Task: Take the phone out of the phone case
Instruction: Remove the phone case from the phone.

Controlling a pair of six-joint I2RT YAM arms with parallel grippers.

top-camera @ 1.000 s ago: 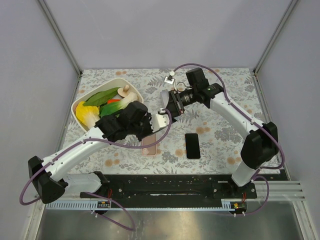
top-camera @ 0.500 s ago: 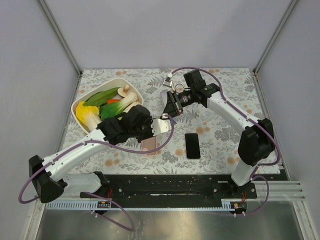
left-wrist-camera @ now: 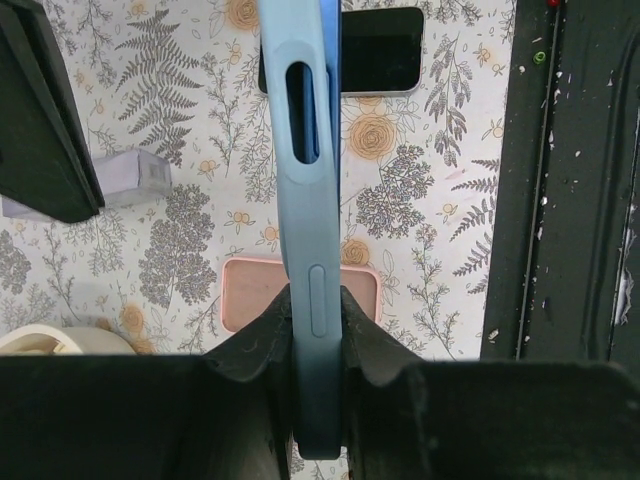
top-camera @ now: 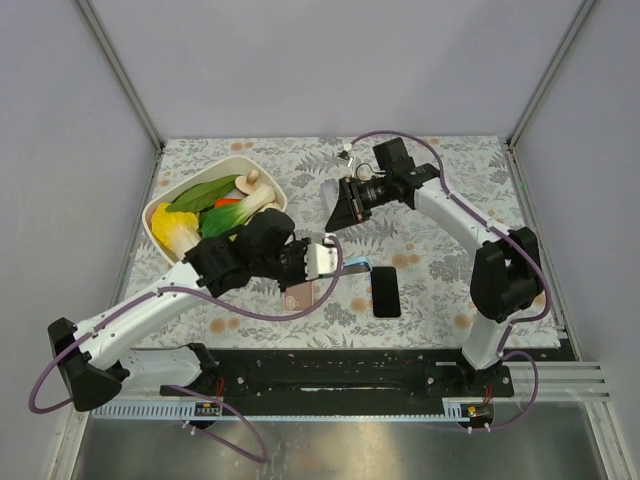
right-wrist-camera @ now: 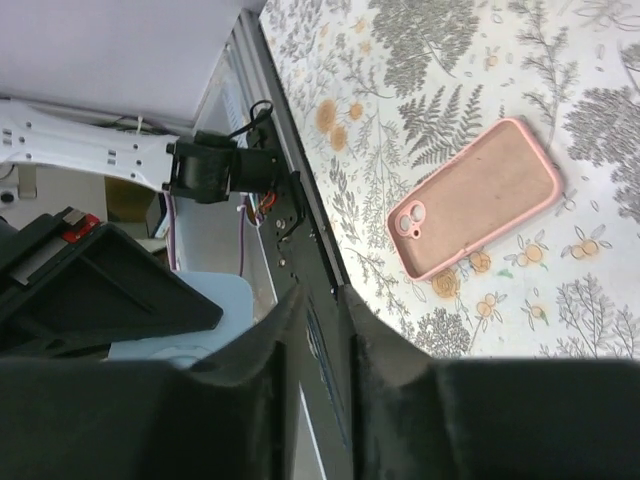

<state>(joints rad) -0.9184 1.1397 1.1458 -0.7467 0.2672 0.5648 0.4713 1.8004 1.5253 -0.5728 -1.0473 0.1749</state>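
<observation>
Left pincer (left-wrist-camera: 315,310) clamps the slim blue silicone case (left-wrist-camera: 300,200), right pincer (right-wrist-camera: 320,300) sits closed and empty; black rectangular phone (top-camera: 385,291) at four o'clock seems already out

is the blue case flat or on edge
On edge: the left hand pinches the blue case in the air, button side facing its camera.

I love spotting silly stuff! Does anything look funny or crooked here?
The blue phone case stands on edge in the left claw, up above the flat pink case. A bowl of vegetables sits on the same table, which is odd.
</observation>
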